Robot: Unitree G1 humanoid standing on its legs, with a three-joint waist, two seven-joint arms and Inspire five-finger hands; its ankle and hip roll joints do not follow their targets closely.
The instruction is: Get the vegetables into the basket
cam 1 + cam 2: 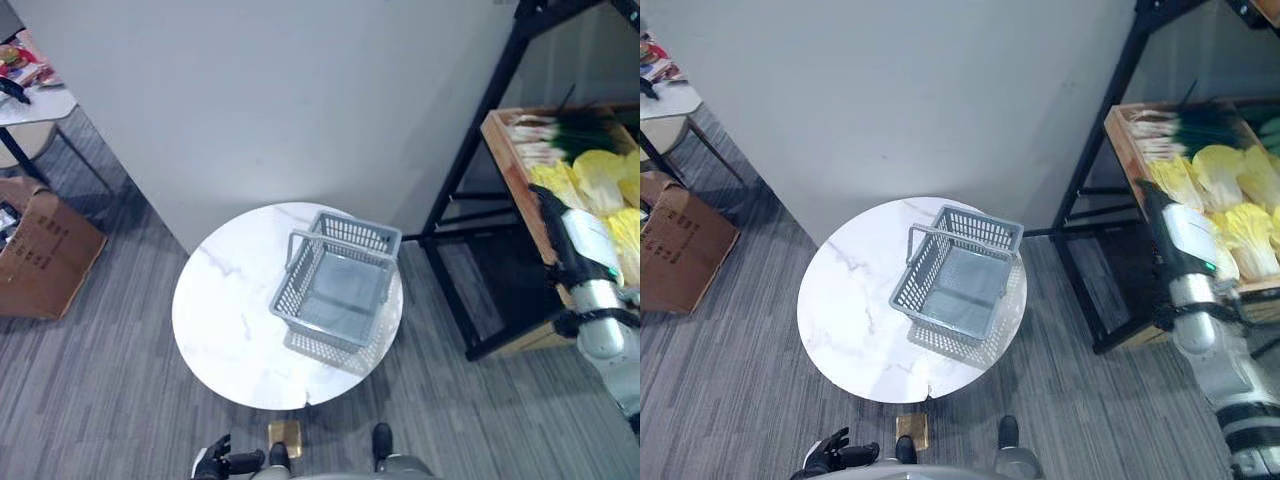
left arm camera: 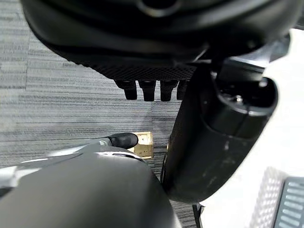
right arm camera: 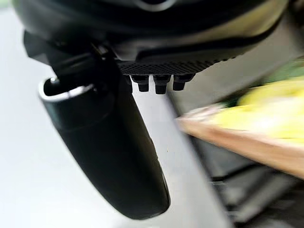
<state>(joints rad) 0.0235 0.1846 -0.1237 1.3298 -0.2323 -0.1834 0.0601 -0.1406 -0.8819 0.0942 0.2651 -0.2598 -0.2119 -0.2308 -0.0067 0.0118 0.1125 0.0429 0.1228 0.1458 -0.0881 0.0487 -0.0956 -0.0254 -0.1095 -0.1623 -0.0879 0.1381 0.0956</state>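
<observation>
A grey plastic basket (image 1: pixel 288 290) stands empty on a round white marble table (image 1: pixel 225 310), its handle standing up across the opening. On a black shelf at the right is a wooden crate (image 1: pixel 508 160) with yellow cabbages (image 1: pixel 598 180) and green onions (image 1: pixel 560 130). My right hand (image 1: pixel 548 212) is level at the crate's left edge beside the cabbages, its fingers straight and holding nothing; its thumb (image 3: pixel 109 152) sticks out with the cabbages (image 3: pixel 266 109) past it. My left hand (image 1: pixel 830 455) hangs a little above table height in front of the table, relaxed and empty.
The black shelf frame (image 1: pixel 480 110) rises right of the table. A cardboard box (image 1: pixel 45 250) sits on the carpet at the left, below a small table (image 1: pixel 35 100) with clutter. A white wall runs behind the round table.
</observation>
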